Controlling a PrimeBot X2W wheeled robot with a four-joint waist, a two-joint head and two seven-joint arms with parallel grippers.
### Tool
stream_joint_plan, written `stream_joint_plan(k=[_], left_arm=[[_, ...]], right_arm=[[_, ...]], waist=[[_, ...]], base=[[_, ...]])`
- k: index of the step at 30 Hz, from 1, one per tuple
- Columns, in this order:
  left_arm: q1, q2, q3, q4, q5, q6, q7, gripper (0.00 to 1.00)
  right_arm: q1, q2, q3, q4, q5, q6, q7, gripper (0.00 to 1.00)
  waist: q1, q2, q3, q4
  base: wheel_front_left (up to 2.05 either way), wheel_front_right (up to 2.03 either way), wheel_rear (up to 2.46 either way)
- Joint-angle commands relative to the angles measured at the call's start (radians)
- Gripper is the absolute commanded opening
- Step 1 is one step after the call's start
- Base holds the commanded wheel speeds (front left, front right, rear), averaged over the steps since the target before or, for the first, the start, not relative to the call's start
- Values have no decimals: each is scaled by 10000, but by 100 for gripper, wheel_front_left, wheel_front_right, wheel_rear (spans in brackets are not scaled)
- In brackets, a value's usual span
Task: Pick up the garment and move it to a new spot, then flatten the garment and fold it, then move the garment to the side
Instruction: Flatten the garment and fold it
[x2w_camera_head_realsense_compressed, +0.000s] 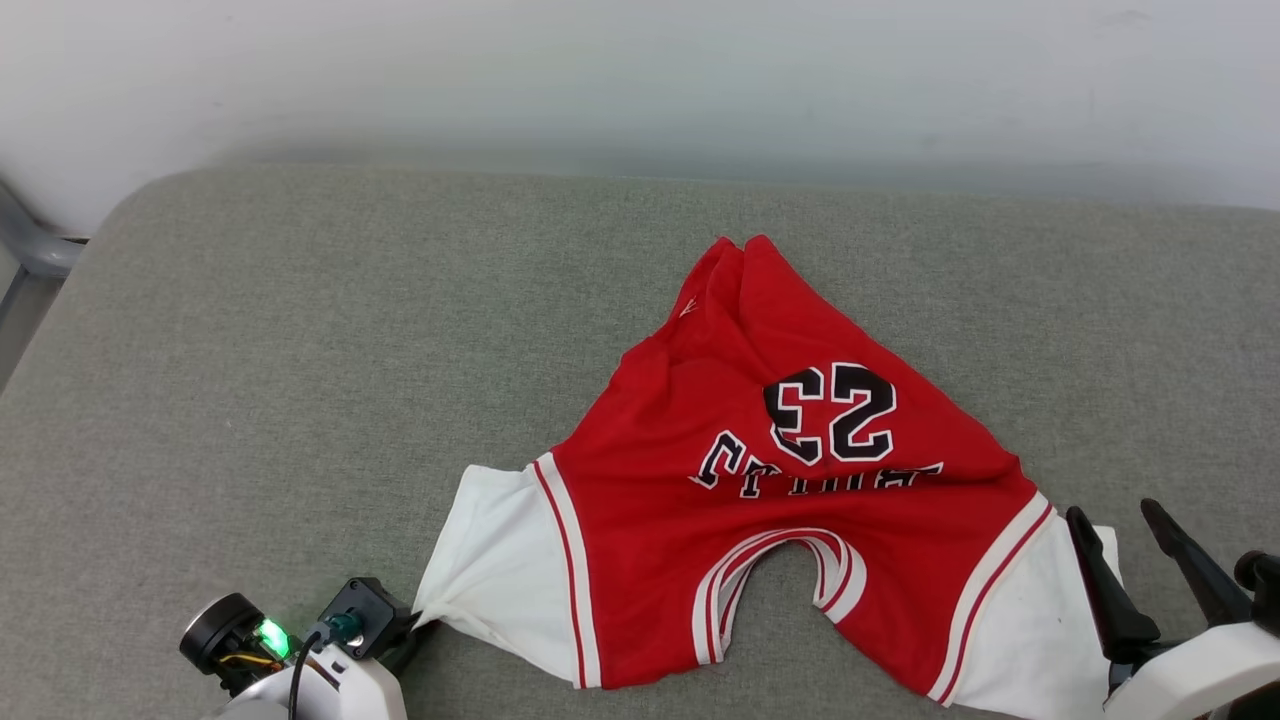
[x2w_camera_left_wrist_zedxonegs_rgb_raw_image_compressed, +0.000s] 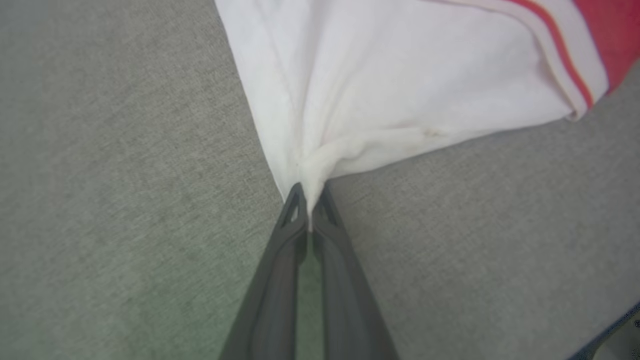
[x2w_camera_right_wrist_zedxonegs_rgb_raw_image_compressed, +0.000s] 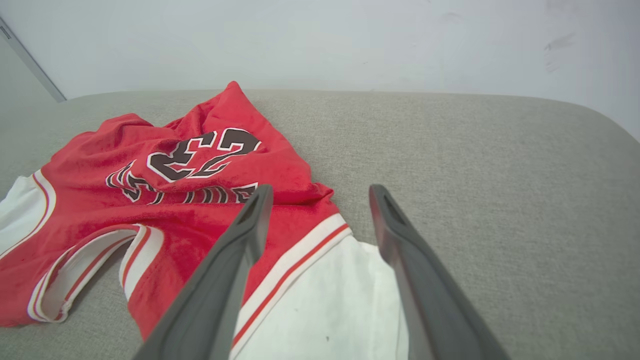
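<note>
The pale wall runs behind a broad, grey fabric-covered counter. The garment lies on the counter right of centre and near the robot's edge. Its collar faces the robot, and its hem end is bunched into a peak on the far side. The red body is rumpled, so the garment is not yet flat.

The white sleeve on the robot's left is drawn out to a point. The left tool is pressed together on that point, pinching a small tuft of white cloth. The other white sleeve lies at the robot's right. The right tool is spread wide, well above the sleeve, with nothing between its fingers. They do not touch the cloth. The black "23" sits upside down to the robot, creased across the lettering below it.

The risks, as I judge them:
- The left grip holds very little fabric, so a firm pull could slide the tuft out from between the fingers.
- Pulling on the left alone would likely drag the garment askew and deepen the creases instead of spreading it.
- If the right tool closes where it stands, it will catch no cloth, leaving that sleeve unheld.
- The bunched hem may fold under itself when the cloth is drawn toward the robot.
</note>
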Motion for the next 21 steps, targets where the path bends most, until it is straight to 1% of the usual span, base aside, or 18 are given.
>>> stream_joint_plan(k=[1, 3, 4, 5, 6, 10, 12, 17, 21], left_arm=[[431, 22, -153, 356, -52, -84, 60, 0], [590, -112, -114, 642, -185, -34, -53, 0], [656, -131, -72, 764, -252, -31, -125, 20], [667, -148, 41, 861, -327, 34, -305, 76], [662, -181, 206, 910, -453, 118, -501, 100], [676, -158, 862, 609, -927, 443, -983, 100], [681, 81, 1055, 174, -1079, 618, -974, 100], [267, 1193, 1371, -1547, -1331, 1034, -61, 100], [29, 1938, 1723, -2916, -2245, 1023, 1246, 100]], right_arm=[[124, -51, -43, 19, 26, -11, 8, 100], [159, -54, -73, 19, 35, -11, 23, 100], [198, -53, -85, 14, 35, -11, 40, 100], [253, -41, -88, 12, 36, -11, 36, 100], [296, -20, -83, 7, 39, -11, 51, 100], [493, 89, -162, -27, 56, -11, 37, 100], [626, 141, -218, -57, 55, -11, 57, 100], [830, 213, -328, -159, 27, -11, 78, 100], [834, 286, -277, -200, -30, -11, 112, 100]], waist=[[0, 0, -22, 19], [0, 0, -81, 44], [0, 0, -122, 51], [0, 0, -172, 61], [0, 0, -230, 64], [0, 0, -522, 99], [0, 0, -642, 132], [0, 0, -822, 184], [0, 0, -883, 159]], base=[[0, 0, 0], [0, 0, 0], [0, 0, 0], [0, 0, 0], [0, 0, 0], [0, 0, 0], [0, 0, 0], [0, 0, 0], [0, 0, 0]])
